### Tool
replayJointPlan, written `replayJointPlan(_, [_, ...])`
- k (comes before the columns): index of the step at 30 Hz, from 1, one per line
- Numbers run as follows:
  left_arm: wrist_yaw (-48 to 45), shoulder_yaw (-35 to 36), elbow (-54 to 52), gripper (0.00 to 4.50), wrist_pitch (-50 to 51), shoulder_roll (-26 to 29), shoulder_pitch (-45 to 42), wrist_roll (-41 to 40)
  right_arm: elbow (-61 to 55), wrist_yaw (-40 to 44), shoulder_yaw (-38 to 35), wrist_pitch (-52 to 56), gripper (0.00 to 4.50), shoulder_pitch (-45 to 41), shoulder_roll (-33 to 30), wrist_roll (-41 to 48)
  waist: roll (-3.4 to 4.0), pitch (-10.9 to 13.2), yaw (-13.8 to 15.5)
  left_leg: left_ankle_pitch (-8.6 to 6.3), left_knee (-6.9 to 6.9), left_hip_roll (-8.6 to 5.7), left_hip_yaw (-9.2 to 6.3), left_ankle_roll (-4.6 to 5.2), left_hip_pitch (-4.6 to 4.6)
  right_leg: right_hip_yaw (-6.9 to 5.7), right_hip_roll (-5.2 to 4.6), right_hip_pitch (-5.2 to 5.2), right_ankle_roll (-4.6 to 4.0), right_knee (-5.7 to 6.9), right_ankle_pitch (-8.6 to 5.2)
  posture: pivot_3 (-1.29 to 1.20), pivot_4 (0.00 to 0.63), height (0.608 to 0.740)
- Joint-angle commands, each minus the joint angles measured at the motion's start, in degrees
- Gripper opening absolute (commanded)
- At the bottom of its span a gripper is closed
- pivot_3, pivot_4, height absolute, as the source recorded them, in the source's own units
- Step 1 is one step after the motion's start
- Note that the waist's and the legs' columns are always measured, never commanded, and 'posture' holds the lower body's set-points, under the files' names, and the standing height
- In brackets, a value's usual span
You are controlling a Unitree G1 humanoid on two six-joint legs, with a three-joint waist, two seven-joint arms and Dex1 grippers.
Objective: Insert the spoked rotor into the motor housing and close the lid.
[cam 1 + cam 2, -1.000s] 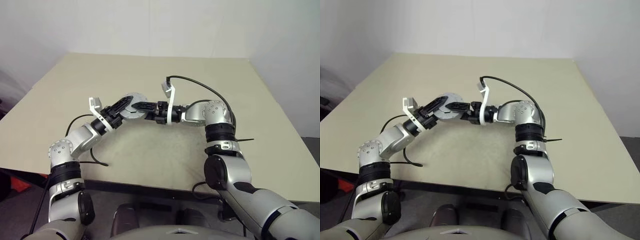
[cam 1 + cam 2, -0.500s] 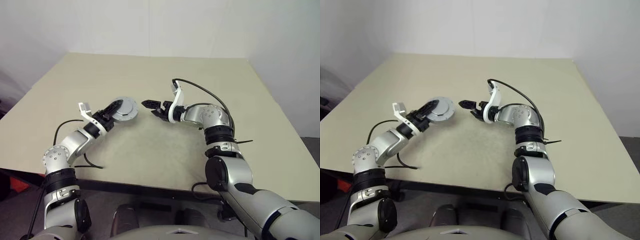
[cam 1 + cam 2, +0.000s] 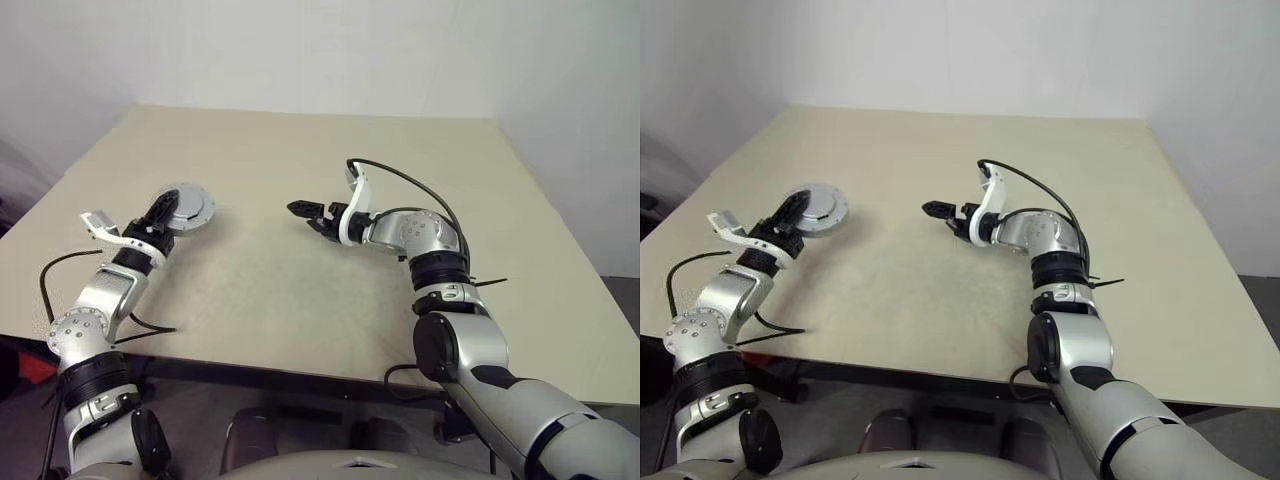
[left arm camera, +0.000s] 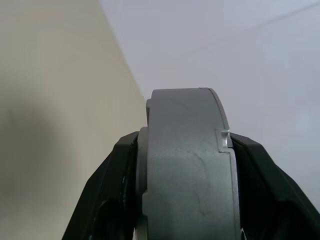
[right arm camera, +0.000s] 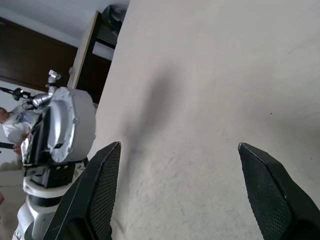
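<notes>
Left gripper is out at the left side of the beige worktop, jaws clamped on a round silver-grey metal unit: the motor housing, looks closed with the lid on it, the join not clear from the head views. It is held off the worktop surface, tilted so its flat face turns up and toward the camera. In the left wrist view the housing is seen edge-on, sitting right between the two black fingers, one pressed on each flat face, the rim sticking out past the fingertips. A step line and a small notch show on the rim. Can't tell whether the spoked rotor is inside; nothing of it visible.

Right gripper is near the middle of the worktop, pointing left toward the housing but well apart from it, jaws wide and empty. In the right wrist view its two fingers stand far apart over bare worktop, and the left gripper with the housing shows beyond them, at a steep slant, at the worktop's edge.

A black cable loops over the right wrist.
</notes>
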Motion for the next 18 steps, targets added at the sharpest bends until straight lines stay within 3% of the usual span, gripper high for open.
replayJointPlan(1, [2.0, 1.7, 0.8, 2.17, -4.1, 0.4, -1.5, 2.0, -1.0, 0.7, 0.3, -0.8, 4.23, -0.9, -0.2, 0.3, -0.01, 0.0, 0.0, 0.00, 0.00, 0.00, 0.00, 0.00, 0.01, 0.00, 0.00, 0.00, 0.00, 0.00, 0.00, 0.00, 0.000, 0.740])
replayJointPlan(8, [6.3, 3.3, 6.1, 2.17, -9.2, 0.5, -2.3, 6.8, -1.5, 0.4, 0.0, -0.5, 4.23, -0.6, 0.1, 0.0, -0.26, 0.0, 0.0, 0.00, 0.00, 0.01, 0.00, 0.00, 0.02, 0.00, 0.01, 0.01, 0.01, -0.01, 0.00, 0.00, 0.000, 0.740])
replayJointPlan(18, [10.0, 3.9, 9.5, 2.17, -9.1, 0.6, -3.4, 9.5, -0.9, 0.5, 0.2, -1.2, 4.23, -0.7, 0.3, -0.5, -0.53, 0.0, 0.0, 0.00, 0.01, 0.01, -0.01, 0.00, 0.07, -0.01, 0.00, 0.07, 0.00, 0.00, 0.00, 0.00, 0.000, 0.740])
